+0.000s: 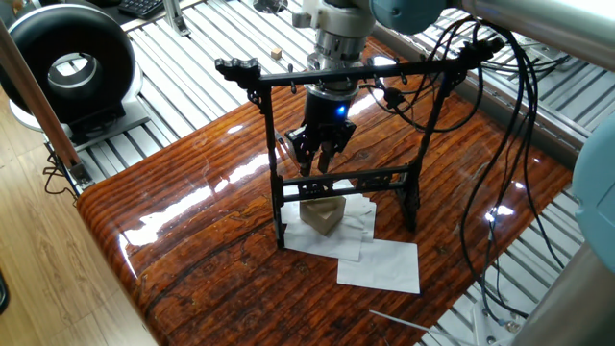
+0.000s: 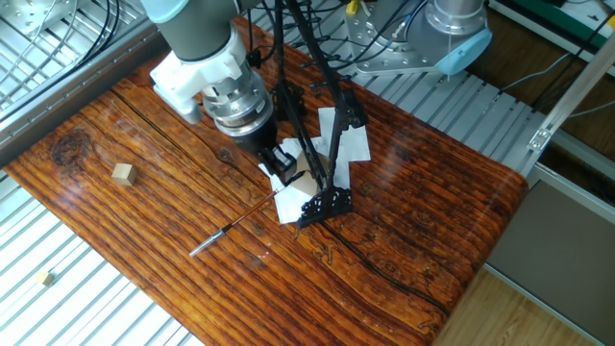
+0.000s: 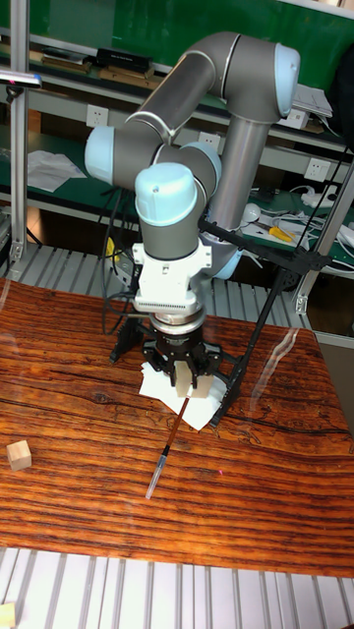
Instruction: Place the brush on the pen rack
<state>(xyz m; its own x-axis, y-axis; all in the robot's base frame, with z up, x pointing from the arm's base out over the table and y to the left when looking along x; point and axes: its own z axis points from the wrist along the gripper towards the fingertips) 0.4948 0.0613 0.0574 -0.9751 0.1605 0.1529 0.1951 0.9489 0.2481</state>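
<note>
The pen rack (image 1: 384, 72) is a tall black frame standing on white paper mid-table; it also shows in the other fixed view (image 2: 327, 197) and the tall fixed view (image 3: 258, 329). The brush (image 2: 240, 221) is a thin dark shaft with a grey tip and lies slanted on the wood, its upper end at the paper's edge; the tall view shows the brush (image 3: 169, 447) running down-left from the gripper. My gripper (image 1: 315, 163) hangs behind the rack's crossbar, fingers spread, just above the brush's upper end (image 2: 285, 161) (image 3: 184, 381). Nothing is held.
A tan block (image 1: 324, 213) sits on white paper sheets (image 1: 380, 264) under the rack. A small wooden cube (image 2: 122, 173) lies far left on the table. A pale thin rod (image 1: 399, 317) rests off the table's near edge. Cables (image 1: 480, 192) hang on the right.
</note>
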